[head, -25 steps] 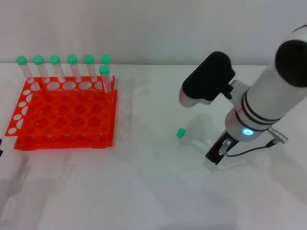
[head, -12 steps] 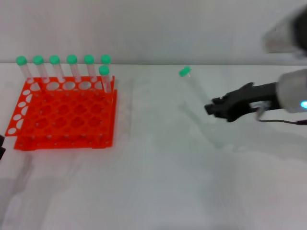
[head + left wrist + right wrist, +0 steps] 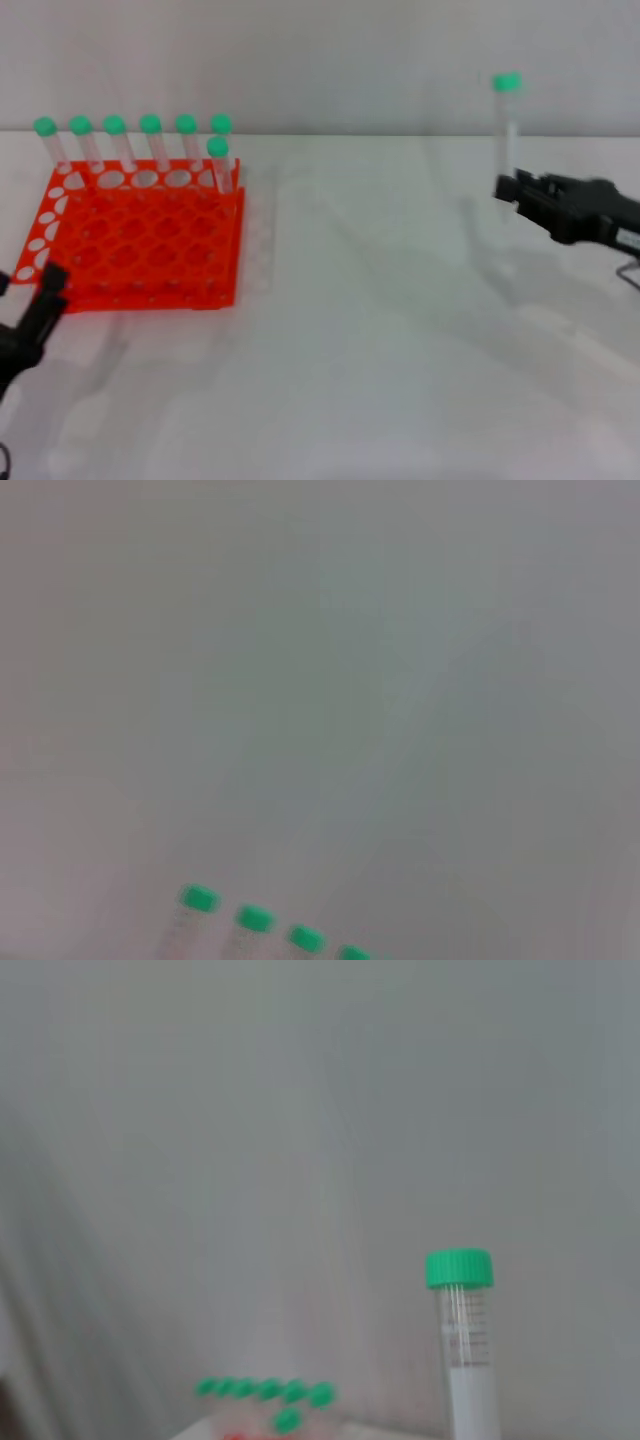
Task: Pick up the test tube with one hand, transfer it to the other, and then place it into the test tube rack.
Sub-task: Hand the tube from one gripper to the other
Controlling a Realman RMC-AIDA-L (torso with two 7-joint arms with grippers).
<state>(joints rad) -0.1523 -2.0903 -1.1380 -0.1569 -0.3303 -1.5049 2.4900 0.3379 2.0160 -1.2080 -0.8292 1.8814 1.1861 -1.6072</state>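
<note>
right gripper (image 3: 515, 190) pinches the test tube (image 3: 507, 130) by its lower end, tube upright with green cap on top, held in the air well right of the test tube rack (image 3: 130, 240). left gripper (image 3: 30, 315) hovers well above the table just in front of the rack's near corner, fingers look spread but hard to be sure. for the handover the tube lies far across from the left gripper, long axis vertical, upper part free to grab.

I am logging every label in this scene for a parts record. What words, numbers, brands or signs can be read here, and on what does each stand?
No text can be read.
Test tube held upright by the right hand: faint graduation marks and print below the cap, too blurred to read.
Test tube rack and its seven tubes: no markings visible.
Left hand: none visible.
</note>
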